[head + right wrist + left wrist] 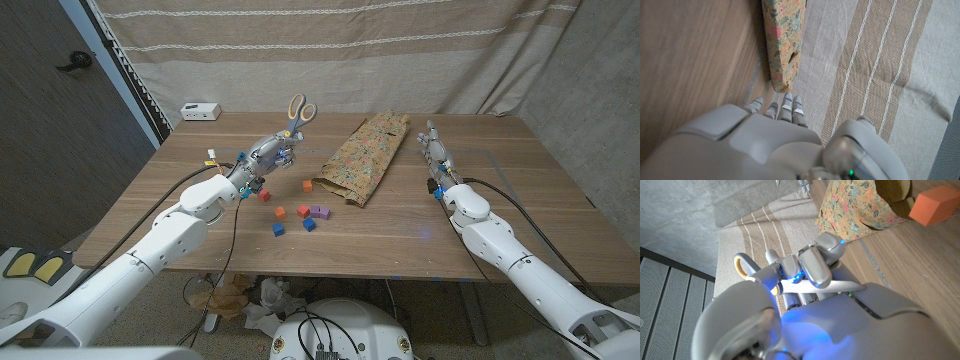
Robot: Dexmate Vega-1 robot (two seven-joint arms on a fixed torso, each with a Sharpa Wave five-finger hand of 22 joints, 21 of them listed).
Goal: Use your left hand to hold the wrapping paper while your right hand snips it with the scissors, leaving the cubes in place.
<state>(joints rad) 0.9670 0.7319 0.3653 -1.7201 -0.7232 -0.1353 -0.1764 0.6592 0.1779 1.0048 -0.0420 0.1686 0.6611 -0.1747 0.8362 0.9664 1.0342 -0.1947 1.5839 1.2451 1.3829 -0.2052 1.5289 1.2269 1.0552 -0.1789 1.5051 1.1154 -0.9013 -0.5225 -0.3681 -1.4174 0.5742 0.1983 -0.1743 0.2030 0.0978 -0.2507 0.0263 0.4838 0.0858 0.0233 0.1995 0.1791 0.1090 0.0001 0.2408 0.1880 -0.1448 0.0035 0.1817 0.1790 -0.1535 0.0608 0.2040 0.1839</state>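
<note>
My left hand (272, 152) is lifted over the table's left middle and grips the scissors (299, 111), whose beige handles stick up past the fingers. The left wrist view shows those fingers (812, 265) wrapped around the steel blade (840, 286) and one beige handle loop (742, 267). The floral wrapping paper (364, 157) lies folded at the centre back, to the right of that hand. My right hand (433, 146) stands just right of the paper with straight fingers (790, 107) and holds nothing; the paper's end (783, 42) is just beyond them.
Several small cubes lie in front of the paper: red (265, 195), orange (308, 186), purple (318, 211) and blue (278, 230) among them. An orange cube (935, 205) shows near the paper (855, 210). A white box (200, 110) sits at the back left corner.
</note>
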